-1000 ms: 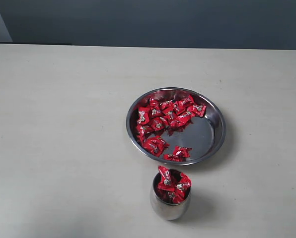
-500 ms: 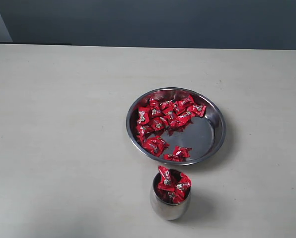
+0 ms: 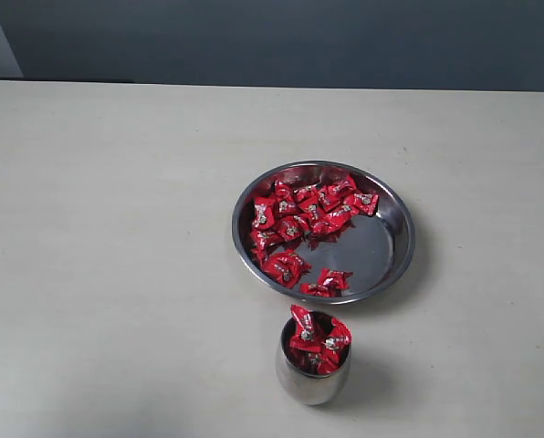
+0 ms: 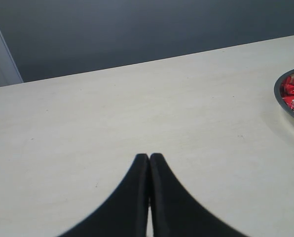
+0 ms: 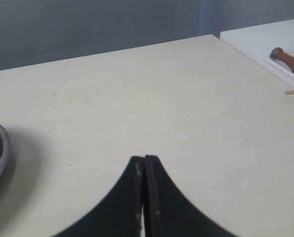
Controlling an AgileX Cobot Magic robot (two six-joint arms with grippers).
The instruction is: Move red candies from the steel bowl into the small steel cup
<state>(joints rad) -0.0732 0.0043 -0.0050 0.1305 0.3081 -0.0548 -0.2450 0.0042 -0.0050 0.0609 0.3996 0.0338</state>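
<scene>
Both the left gripper [image 4: 149, 157] and the right gripper [image 5: 144, 159] are sitting closed and empty while the crinkly red wrapped candies [image 3: 299, 224] are lying in the wide shallow steel bowl [image 3: 371, 251], just beyond the small rounded steel cup [image 3: 312, 385], right of centre, likely favouring the right gripper.

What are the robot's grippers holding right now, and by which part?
Nothing. The left gripper and the right gripper are both shut, with nothing between their jaws.
</scene>
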